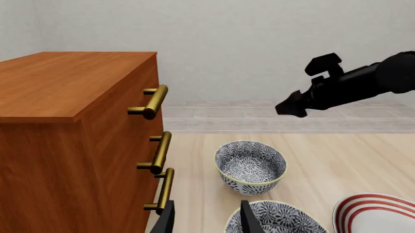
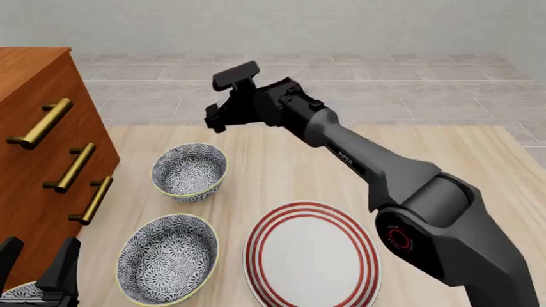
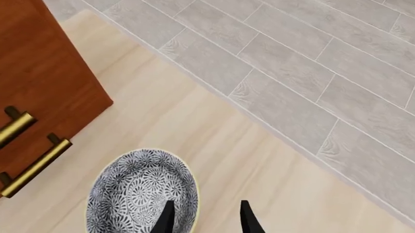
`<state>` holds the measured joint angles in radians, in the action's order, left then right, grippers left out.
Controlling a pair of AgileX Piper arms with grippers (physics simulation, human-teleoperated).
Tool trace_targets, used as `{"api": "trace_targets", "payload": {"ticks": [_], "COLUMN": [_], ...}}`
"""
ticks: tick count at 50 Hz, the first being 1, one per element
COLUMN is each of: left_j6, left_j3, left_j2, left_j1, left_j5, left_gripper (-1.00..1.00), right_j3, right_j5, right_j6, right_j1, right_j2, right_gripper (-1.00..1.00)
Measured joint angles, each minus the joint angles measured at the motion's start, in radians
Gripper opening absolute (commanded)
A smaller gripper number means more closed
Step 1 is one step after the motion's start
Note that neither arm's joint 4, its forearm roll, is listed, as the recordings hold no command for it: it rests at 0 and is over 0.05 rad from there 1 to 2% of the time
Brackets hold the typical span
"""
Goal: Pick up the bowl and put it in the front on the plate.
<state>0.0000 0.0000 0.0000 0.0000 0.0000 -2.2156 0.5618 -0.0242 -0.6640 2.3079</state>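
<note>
Nearest the camera, the left gripper (image 2: pixel 38 272) sits low at the table's 7 o'clock corner, fingers apart and empty. It looks parked there to leave the lane free. Just past it lies the twin (image 2: pixel 166 257), resting on the table at the plate's 9 o'clock, untouched. The plate (image 2: pixel 256 249) lies flat and bare at the near centre, an easy drop zone.

Further out, at the plate's 11 o'clock, stands the bowl (image 2: pixel 189 171), upright on the table and near the cabinet (image 2: pixel 34 96) with its brass handles. Over it comes the right gripper (image 2: pixel 213 118), at the end of an arm stretched long across the plate. It hangs above the bowl and slightly beyond it, not touching. In the wrist view its fingers (image 3: pixel 167 218) are spread, one over the bowl's inside and one outside. I read that as lining up to pinch the rim on the side away from the cabinet. Nothing is lifted yet.
</note>
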Motion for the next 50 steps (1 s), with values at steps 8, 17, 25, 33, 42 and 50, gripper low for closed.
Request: {"api": "trace_targets", "payload": {"ticks": [8,17,25,33,42,50], "left_j6": [0.0,0.0,0.0,0.0,0.0,0.0], "left_j3": [0.0,0.0,0.0,0.0,0.0,0.0], "left_j2": [0.0,0.0,0.0,0.0,0.0,0.0], "left_j1": [0.0,0.0,0.0,0.0,0.0,0.0], "left_j5": [0.0,0.0,0.0,0.0,0.0,0.0], "left_gripper": [1.0,1.0,1.0,1.0,1.0,1.0], "right_j3": [-0.033,-0.053,-0.069,-0.109,-0.182,-0.226], "right_j5": [0.004,0.003,0.002,0.017,0.061,0.093], "right_j6": [0.001,-0.001,0.0,-0.006,-0.01,-0.009], "right_j1": [-0.004,-0.01,-0.014,-0.01,0.004,0.007], "right_j2": [0.035,0.063,0.087,0.124,0.179,0.214], "right_gripper": [1.0,1.0,1.0,1.0,1.0,1.0]}}
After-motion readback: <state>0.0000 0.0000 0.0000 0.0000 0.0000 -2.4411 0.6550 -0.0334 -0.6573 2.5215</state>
